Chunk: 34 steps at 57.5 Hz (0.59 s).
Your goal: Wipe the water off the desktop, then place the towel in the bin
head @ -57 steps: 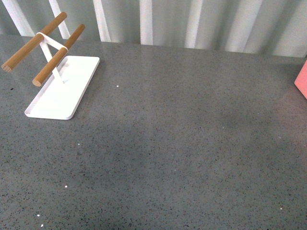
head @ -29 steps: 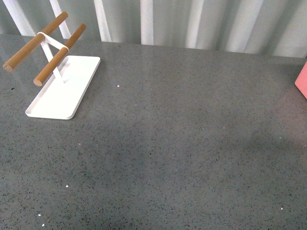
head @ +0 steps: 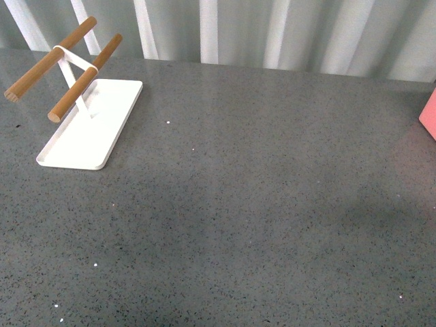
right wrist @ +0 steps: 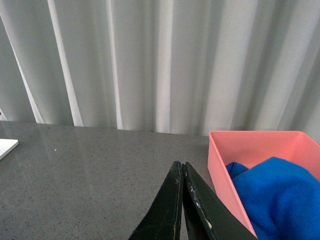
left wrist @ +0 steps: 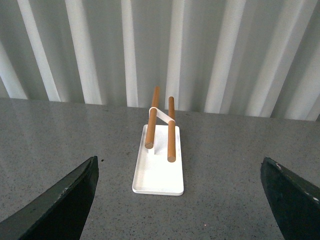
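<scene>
The right gripper (right wrist: 181, 172) has its two dark fingers pressed together along their length, with nothing between them, and its tips hang above the desktop (right wrist: 90, 170) without touching it. The left gripper (left wrist: 177, 200) is spread wide, one dark finger (left wrist: 65, 200) at each lower corner of its wrist view, and it grips nothing. In the right wrist view the towel (right wrist: 277, 195) lies bunched inside the bin (right wrist: 225, 160), at about three to four o'clock from the closed fingertips, just beside them but apart; its blue folds rise near the level of the pink rim. The bin stands on the desktop close to the pleated curtain (right wrist: 150, 60). In the front view neither arm shows, and only a pink corner of the bin (head: 429, 116) appears at three o'clock on the frame's edge, with no towel visible there. The white rack (head: 88, 126) with two wooden bars (head: 82, 78) stands at ten o'clock on the desktop (head: 259, 204), well apart from the bin; its flat base holds nothing. In the left wrist view the rack (left wrist: 159, 170) sits between the open fingers, farther off, toward the curtain.
</scene>
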Tool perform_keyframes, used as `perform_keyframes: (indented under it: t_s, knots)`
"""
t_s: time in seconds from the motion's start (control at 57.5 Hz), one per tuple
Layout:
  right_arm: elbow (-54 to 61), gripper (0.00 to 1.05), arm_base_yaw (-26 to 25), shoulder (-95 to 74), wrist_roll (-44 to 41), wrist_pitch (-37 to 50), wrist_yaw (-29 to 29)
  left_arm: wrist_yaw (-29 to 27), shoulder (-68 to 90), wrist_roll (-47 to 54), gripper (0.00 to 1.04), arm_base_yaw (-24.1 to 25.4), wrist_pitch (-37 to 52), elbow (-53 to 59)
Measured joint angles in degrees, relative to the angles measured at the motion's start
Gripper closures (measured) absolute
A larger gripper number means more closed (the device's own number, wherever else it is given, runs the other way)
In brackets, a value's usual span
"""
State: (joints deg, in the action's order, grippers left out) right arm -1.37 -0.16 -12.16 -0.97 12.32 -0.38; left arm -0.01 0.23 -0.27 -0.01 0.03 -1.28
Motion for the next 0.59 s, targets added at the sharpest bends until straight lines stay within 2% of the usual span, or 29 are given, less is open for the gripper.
perform_keyframes:
  t_s: [0.174, 0.261, 0.296, 0.539, 0.557, 0.592]
  knots:
    - [0.0, 1.02, 0.0, 2.1, 0.1, -2.0, 0.1, 0.0, 0.0, 0.0, 0.07, 0.0, 0.0, 0.0]
    - [0.0, 1.02, 0.0, 8.8, 0.2, -10.9, 0.1, 0.0, 0.0, 0.0, 0.07, 0.0, 0.0, 0.0]
    - [0.0, 1.02, 0.0, 10.3, 0.3, -11.9, 0.2, 0.0, 0.0, 0.0, 0.07, 0.0, 0.0, 0.0]
    - [0.0, 1.02, 0.0, 11.9, 0.4, -12.3, 0.2, 0.0, 0.0, 0.0, 0.07, 0.0, 0.0, 0.0]
    - [0.0, 1.01, 0.0, 11.9, 0.3, -12.3, 0.2, 0.0, 0.0, 0.0, 0.07, 0.0, 0.0, 0.0]
    - [0.0, 0.93, 0.0, 11.9, 0.3, -12.3, 0.2, 0.0, 0.0, 0.0, 0.07, 0.0, 0.0, 0.0]
